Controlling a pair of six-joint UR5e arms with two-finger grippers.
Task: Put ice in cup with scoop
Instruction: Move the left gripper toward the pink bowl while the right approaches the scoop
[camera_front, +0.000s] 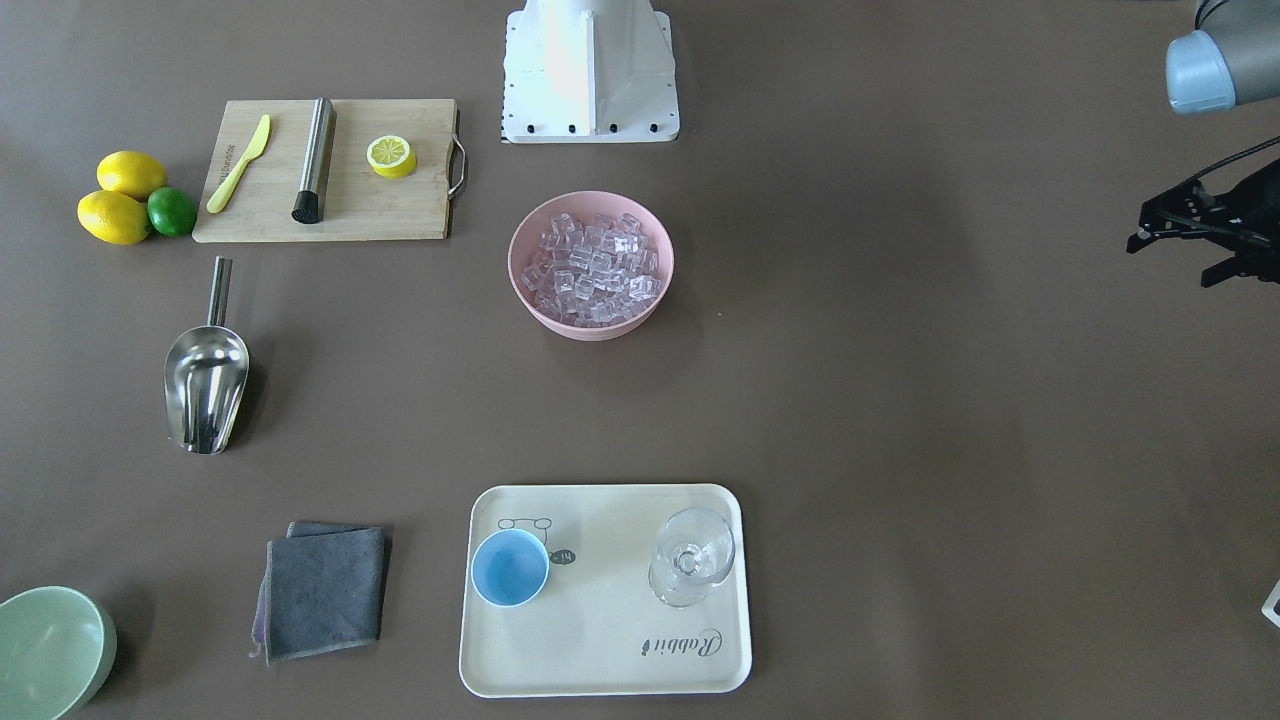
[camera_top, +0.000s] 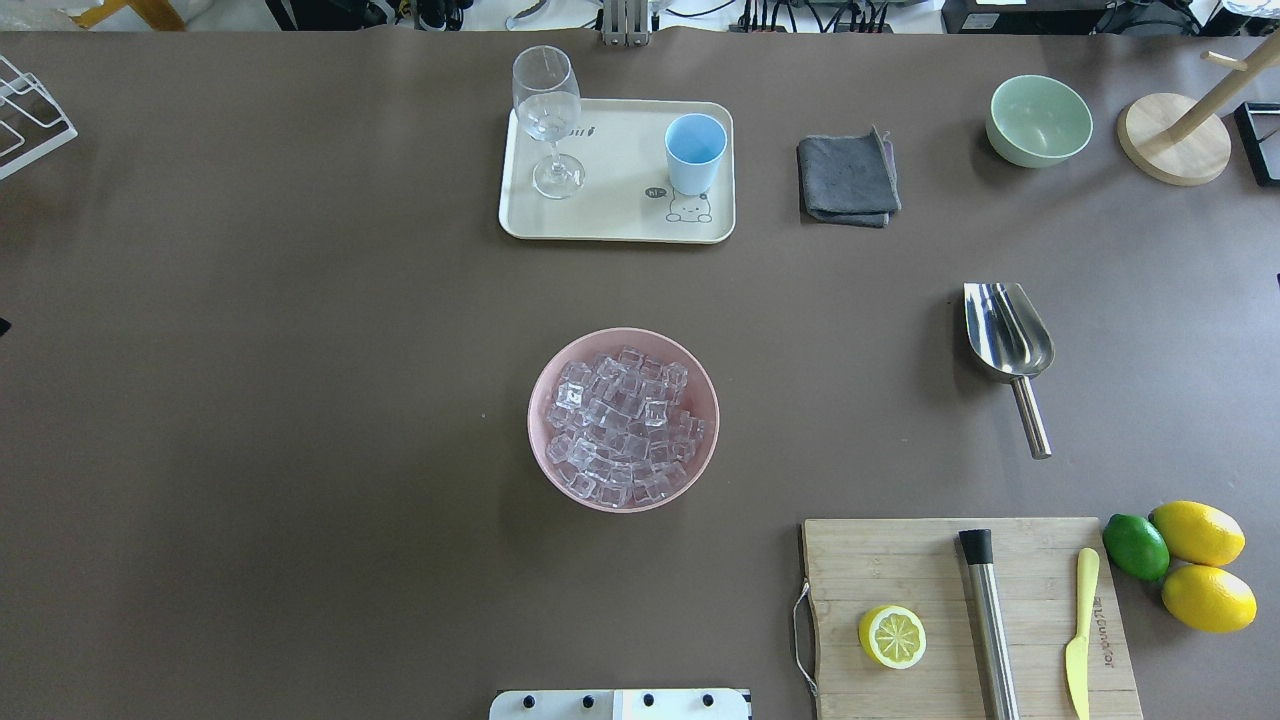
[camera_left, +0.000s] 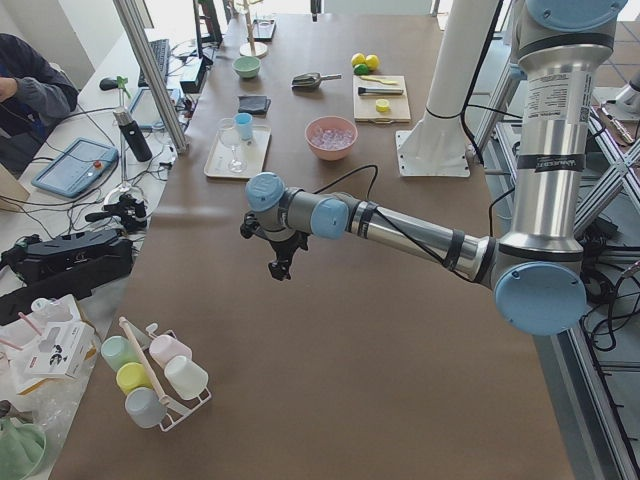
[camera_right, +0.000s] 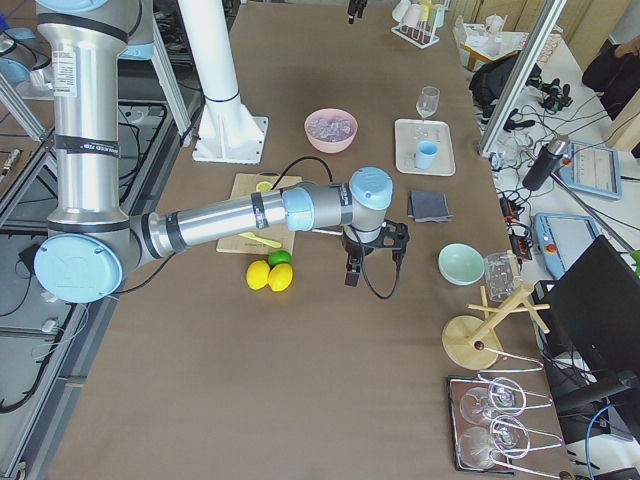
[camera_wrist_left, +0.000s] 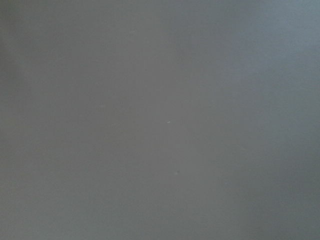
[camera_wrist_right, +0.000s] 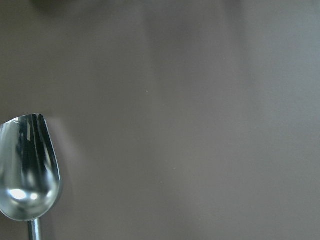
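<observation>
Left fingers (camera_front: 1163, 212) and right fingers (camera_right: 351, 274): open and empty, above brown table (camera_top: 250, 400).

Many small clear glassy ice cubes (camera_top: 622, 425) lie heaped in a round pink bowl (camera_top: 538, 415) at the middle of the table. The small round light-blue cup with a white rim (camera_top: 695, 152) stands upright and empty on a cream tray (camera_top: 620, 200) at the far side. The shiny stainless-steel scoop (camera_top: 1008, 330) lies on the table at the robot's right, its trough open upward and empty, its handle toward the robot.
</observation>
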